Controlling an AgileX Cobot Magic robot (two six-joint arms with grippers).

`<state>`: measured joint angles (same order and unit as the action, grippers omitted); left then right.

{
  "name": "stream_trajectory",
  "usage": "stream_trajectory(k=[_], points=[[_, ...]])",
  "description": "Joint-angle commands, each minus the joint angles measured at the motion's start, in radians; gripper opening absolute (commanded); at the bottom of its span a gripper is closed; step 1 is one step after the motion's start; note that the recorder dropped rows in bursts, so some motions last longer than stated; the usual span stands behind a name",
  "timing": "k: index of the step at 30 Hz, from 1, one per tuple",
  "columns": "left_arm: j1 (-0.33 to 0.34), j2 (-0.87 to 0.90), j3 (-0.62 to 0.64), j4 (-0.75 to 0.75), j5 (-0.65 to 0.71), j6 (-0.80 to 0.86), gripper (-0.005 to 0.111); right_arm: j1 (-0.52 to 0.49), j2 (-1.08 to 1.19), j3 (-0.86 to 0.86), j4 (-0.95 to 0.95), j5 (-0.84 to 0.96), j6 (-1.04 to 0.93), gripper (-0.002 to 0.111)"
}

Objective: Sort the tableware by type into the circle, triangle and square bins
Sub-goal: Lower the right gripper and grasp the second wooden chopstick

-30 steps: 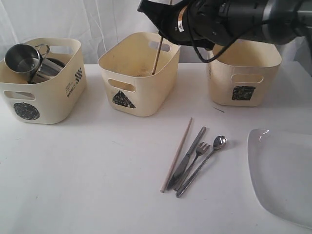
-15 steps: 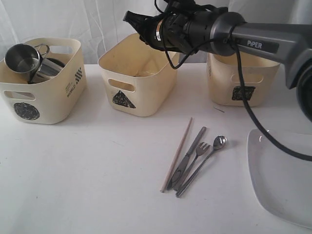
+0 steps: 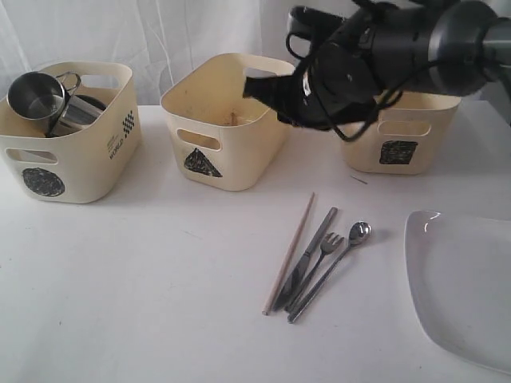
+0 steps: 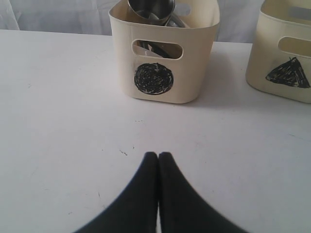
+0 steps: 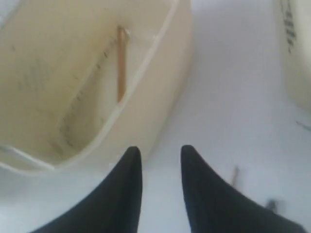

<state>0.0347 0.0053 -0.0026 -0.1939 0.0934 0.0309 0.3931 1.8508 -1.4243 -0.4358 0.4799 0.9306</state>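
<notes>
Right gripper (image 5: 160, 151) jaws apart, empty, just beside the triangle bin (image 5: 163, 82). One chopstick (image 5: 120, 63) sits inside it. Left gripper (image 4: 158, 155) pinched closed, holding nothing.

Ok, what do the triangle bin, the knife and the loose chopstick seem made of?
Triangle bin: likely matte cream plastic, with moulded handle slots. Knife: polished steel, with mirror glints. Chopstick: pale unfinished wood, by its dull tan look.

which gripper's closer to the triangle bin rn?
Right. The right gripper hangs just beside the triangle bin; the left gripper is held up before the circle bin, farther off.
</notes>
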Motion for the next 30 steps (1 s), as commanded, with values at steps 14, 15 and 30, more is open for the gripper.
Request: stream_trajectory(k=[14,15,30], points=[[-0.007,-0.005,0.003,-0.011,-0.004,-0.004,0.0,0.1,0.044,0.215,0.02,0.01,0.221,0.044],[-0.007,-0.005,0.003,-0.011,-0.004,-0.004,0.0,0.1,0.052,0.215,0.016,0.01,0.238,0.044],[-0.007,-0.005,0.003,-0.011,-0.004,-0.004,0.0,0.1,0.153,0.209,-0.081,-0.029,0.384,0.044]])
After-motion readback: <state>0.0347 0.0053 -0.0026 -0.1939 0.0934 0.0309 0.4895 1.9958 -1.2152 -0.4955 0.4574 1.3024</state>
